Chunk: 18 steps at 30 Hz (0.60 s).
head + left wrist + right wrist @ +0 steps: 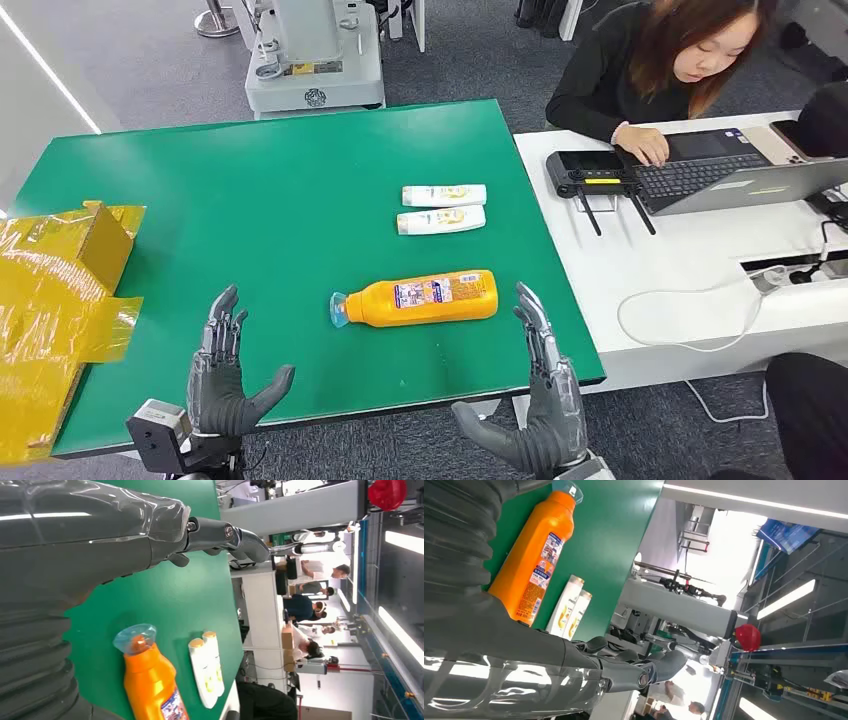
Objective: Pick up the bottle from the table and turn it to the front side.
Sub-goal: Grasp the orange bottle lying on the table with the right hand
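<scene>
Looking down from the head view, the biggest thing is the green table (250, 200), with a white desk (680, 270) butted up against its right side. A person (650, 70) sits behind that desk typing on a laptop (720, 175), with a black controller (590, 172) lying just beside it. Crinkly yellow packaging (55, 300) hangs over the table's left edge, and some grey machine base (315, 60) stands beyond the far edge.

The orange bottle (425, 298) lies on its side near the front of the table, clear blue cap pointing left, printed label facing up. It's touching nothing, sitting between the two hands but apart from both.

The left hand (225, 375) hovers over the front-left part of the table, palm turned inward, fingers spread and empty. The right hand (540, 400) is at the front-right corner, same deal: fingers stretched out, thumb apart, holding nothing.

Further back, two small white tubes (442, 208) lie side by side, parallel, well clear of the bottle.
</scene>
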Available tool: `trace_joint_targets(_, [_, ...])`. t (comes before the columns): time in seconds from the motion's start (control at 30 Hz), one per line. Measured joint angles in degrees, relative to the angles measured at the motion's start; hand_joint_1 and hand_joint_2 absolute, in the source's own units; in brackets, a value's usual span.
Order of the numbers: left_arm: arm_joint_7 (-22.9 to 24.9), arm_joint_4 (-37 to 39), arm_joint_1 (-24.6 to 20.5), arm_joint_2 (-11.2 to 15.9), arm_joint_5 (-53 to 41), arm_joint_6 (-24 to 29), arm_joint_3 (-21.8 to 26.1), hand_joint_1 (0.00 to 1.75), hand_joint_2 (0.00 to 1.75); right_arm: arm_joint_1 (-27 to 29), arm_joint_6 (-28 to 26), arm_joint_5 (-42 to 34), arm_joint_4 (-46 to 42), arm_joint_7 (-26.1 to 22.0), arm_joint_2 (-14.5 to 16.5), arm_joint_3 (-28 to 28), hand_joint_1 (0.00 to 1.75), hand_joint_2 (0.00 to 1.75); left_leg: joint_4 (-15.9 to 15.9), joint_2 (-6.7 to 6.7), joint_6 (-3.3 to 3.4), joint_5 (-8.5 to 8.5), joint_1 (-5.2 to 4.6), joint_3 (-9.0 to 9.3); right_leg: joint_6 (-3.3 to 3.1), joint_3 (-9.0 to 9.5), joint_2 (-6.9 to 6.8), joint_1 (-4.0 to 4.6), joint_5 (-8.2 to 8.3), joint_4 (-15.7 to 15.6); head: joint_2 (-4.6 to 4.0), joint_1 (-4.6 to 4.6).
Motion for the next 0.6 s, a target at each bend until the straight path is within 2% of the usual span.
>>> trace_joint_targets(0.13, [0.11,0.3,-0.76,-0.28,0.0,-0.22,-0.02,0.0,1.75,0.06,-0.17,2.69,-0.69,1.43,0.0,-0.5,0.0,1.75,0.01,0.0,0.0,0.0,0.0,0.0,0.0,0.0,0.0,0.0,0.0,0.0,0.0,0.0])
trace_joint_targets(0.33, [0.25,1.35,-2.27,-1.26,-0.44,-0.77,-0.57,0.0,1.75,-0.54,-0.9,21.54,-1.33,7.29,0.0,-4.06,0.0,1.75,0.01,0.0,0.0,0.0,0.0,0.0,0.01,0.0,0.0,0.0,0.01,0.0,0.0,0.0])
trace_joint_targets(0.47, [0.2,2.23,-2.77,-1.98,-0.97,-1.47,-0.99,0.0,1.75,-2.1,1.29,26.67,-1.02,8.87,0.0,-6.85,0.0,1.75,0.01,0.01,0.01,0.0,-0.01,0.0,0.01,0.0,0.01,-0.01,0.02,0.0,0.0,0.0])
trace_joint_targets(0.6, [0.34,3.32,-4.23,-3.02,-1.45,-3.11,-1.61,0.0,1.75,-6.36,5.66,30.47,1.44,10.9,-0.01,-9.54,0.0,1.75,0.02,0.02,0.04,0.04,-0.01,0.0,0.02,0.0,0.03,-0.01,0.08,0.0,0.0,0.0])
